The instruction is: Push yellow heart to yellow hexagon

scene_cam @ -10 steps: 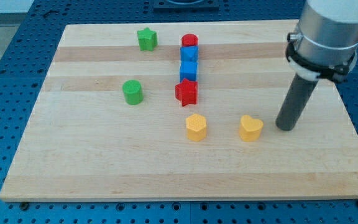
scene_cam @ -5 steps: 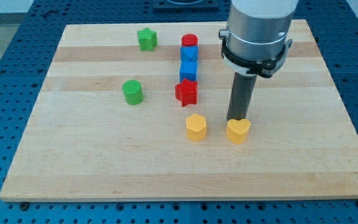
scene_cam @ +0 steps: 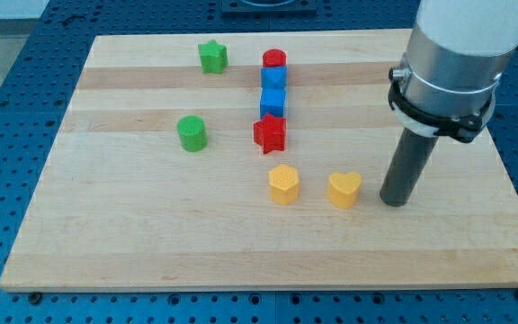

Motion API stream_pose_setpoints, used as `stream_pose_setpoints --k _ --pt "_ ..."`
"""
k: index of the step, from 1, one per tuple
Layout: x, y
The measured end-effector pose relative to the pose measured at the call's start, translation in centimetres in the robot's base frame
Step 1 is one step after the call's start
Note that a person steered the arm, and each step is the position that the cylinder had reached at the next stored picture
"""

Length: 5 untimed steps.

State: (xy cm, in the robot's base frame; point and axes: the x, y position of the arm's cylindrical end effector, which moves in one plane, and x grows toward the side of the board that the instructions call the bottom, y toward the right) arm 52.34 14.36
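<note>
The yellow heart (scene_cam: 344,190) lies on the wooden board (scene_cam: 151,234), a short gap to the right of the yellow hexagon (scene_cam: 283,184). The two do not touch. My tip (scene_cam: 395,202) rests on the board to the right of the heart, with a small gap between them. The dark rod rises from the tip to the arm's grey and white body at the view's upper right.
A red star (scene_cam: 269,133) sits just above the hexagon. Above it stand a blue cube, a blue triangle and a red cylinder (scene_cam: 274,59) in a column. A green cylinder (scene_cam: 192,133) and a green star (scene_cam: 212,57) lie to the left.
The heart slid left toward the hexagon between the first two frames. My tip went from the heart's right to just above it, and has now moved back to its right.
</note>
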Motion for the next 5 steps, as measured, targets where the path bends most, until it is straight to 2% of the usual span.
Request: stream_pose_setpoints --k 3,5 --pt "-1.5 -5.1" --pt "-2.1 -1.1"
